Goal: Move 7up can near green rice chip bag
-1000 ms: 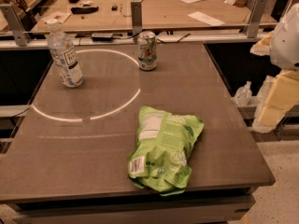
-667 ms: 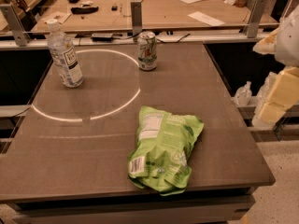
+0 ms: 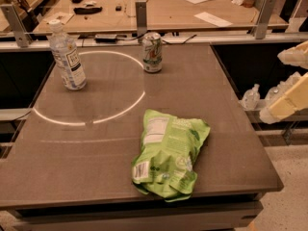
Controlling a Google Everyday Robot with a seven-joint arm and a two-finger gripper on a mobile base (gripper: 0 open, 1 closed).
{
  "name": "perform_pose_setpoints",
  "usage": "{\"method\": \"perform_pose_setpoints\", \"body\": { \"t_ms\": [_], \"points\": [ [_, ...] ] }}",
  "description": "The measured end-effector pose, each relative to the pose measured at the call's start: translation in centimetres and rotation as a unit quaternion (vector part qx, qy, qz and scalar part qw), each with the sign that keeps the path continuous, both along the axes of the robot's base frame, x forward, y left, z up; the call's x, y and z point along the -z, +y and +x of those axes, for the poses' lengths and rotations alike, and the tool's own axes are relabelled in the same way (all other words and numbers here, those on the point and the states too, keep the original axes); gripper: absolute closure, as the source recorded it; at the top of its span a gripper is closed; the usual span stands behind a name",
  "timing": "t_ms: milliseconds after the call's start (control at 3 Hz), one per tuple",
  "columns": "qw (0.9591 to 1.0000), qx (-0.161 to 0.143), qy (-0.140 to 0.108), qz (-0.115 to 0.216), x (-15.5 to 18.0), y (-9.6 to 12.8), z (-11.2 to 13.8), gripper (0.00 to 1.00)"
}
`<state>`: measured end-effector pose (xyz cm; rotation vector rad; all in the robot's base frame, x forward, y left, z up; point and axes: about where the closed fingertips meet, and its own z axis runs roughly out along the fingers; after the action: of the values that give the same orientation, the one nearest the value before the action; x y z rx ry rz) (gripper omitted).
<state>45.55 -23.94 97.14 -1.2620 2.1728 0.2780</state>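
Camera view: silver-green 7up can [image 3: 152, 52] upright; gripper [image 3: 274, 85] at right edge.

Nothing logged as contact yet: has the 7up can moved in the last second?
No. The 7up can still stands by the white ring's far right arc, below the metal post; the gripper is off the table's right edge.

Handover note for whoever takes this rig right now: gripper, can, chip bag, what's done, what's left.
Gripper: in the air beyond the table's right edge, well away from the can.
7up can: upright near the far edge.
Green rice chip bag: lying flat near the front edge, well apart from the can.
Done: nothing yet.
Left: reach the can, grasp it, set it down beside the bag.
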Motion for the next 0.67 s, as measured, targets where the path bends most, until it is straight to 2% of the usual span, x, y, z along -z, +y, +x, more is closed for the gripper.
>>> {"method": "perform_pose_setpoints", "body": {
  "t_ms": [333,667],
  "points": [
    [0.9938,0.017,-0.014,0.109,2.2,-0.1,0.5,0.0],
    [0.9783,0.012,-0.027,0.205,2.5,1.2,0.9,0.0]
  ]
}}
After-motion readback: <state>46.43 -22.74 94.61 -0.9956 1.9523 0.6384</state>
